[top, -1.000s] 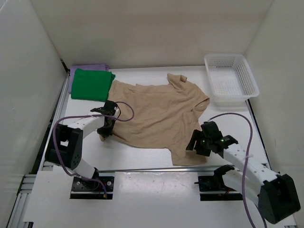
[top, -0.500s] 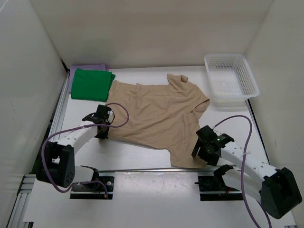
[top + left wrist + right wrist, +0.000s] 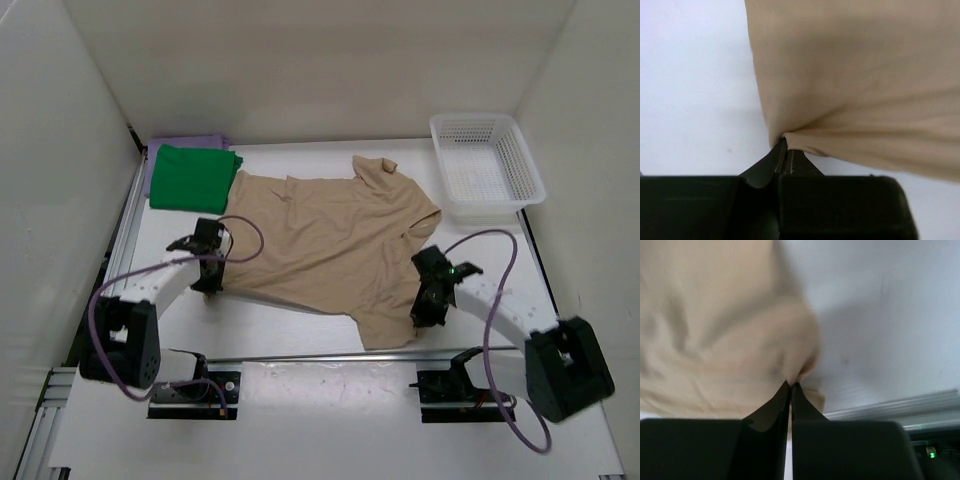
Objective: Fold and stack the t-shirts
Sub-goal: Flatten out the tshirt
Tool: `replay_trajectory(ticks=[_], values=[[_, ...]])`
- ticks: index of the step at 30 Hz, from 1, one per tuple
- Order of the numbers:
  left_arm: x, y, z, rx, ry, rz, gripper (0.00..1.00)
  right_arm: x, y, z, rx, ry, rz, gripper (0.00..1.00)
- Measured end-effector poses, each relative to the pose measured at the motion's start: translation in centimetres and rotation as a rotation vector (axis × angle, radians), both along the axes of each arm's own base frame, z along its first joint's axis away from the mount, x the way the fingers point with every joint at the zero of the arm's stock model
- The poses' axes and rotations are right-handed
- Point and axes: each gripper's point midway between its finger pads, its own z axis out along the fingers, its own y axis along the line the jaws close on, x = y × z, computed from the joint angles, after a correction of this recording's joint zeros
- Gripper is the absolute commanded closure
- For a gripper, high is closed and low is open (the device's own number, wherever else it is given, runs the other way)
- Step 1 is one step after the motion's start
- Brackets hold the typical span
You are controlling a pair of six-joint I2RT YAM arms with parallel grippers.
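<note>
1. Tan t-shirt lies spread flat mid-table, long axis about left-right and tilted. Its sleeved end points far-right toward the basket. Cannot make out the collar.
2. Green t-shirt is folded at the far-left corner and touches the tan shirt's left edge.
3. Lavender t-shirt lies under the green one, only its far and left edges showing.
4. Left gripper is clamped on the tan shirt's near-left corner, cloth bunched at the tips.
5. Right gripper is pinched tight on the tan shirt's near-right edge, with a small fold of cloth caught at the tips.
</note>
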Motion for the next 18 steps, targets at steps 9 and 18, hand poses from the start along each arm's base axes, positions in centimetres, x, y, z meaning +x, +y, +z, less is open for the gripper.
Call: replay_trajectory(ticks=[9, 18], values=[[26.5, -3.7, 18.0, -0.087, -0.473, 0.022, 0.90, 31.9, 0.5, 20.8, 0.132, -0.549, -0.079, 1.00], [31.1, -5.0, 42.4, -0.193, -1.099, 0.016, 0.90, 32.2, -5.8, 47.9, 0.240, -1.247, -0.146, 1.00]])
